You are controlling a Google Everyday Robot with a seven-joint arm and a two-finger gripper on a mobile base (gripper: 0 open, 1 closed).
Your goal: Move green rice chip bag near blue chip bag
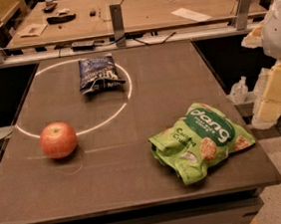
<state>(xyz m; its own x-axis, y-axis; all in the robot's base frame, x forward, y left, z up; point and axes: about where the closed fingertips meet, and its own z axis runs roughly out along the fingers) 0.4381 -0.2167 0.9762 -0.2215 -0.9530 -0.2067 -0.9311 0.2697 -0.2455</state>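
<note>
At right edge, end effector off table, touching nothing; fully open.

White "dang" stands on the green rice chip bag; the blue chip bag bears white lettering too small to read. The pincer hangs right of the worktop.

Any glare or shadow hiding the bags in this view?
Camera view: dim warm light; sheen on the green rice chip bag, lettering readable; blue chip bag dark but distinct; small shadows under both; gripper hangs right of the table.
</note>
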